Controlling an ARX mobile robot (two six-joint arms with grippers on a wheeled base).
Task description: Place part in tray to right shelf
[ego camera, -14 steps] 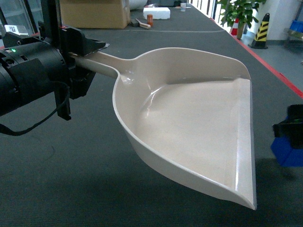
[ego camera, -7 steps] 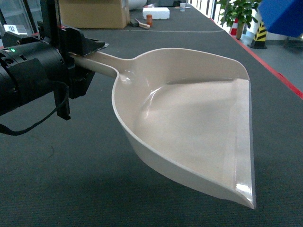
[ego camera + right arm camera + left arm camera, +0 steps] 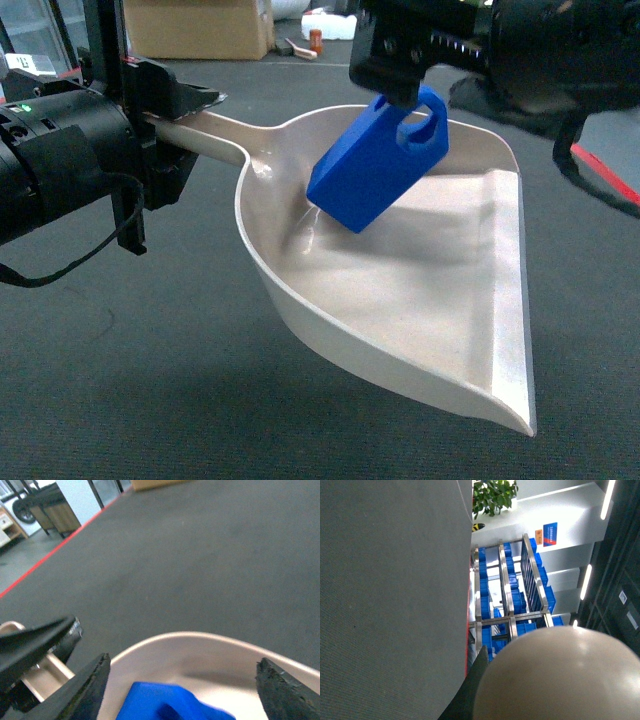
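My left gripper is shut on the handle of the beige tray, holding it level above the dark floor. The blue part sits tilted over the tray's deep end, just under my right gripper. In the right wrist view that gripper stands open, its fingers wide apart, and the part lies between them touching neither. The tray's underside fills only the lower right corner of the left wrist view beside one dark finger. A steel shelf rack with blue crates stands far off; I cannot tell whether it is the right shelf.
A cardboard box and a white box lie on the floor far ahead. A red floor line runs along the right. A potted plant stands near the rack. Wooden cabinets show at the far left.
My right arm swung in from the right edge, up and over, bringing the blue part above the tray's deep end. The left arm and tray stayed still.
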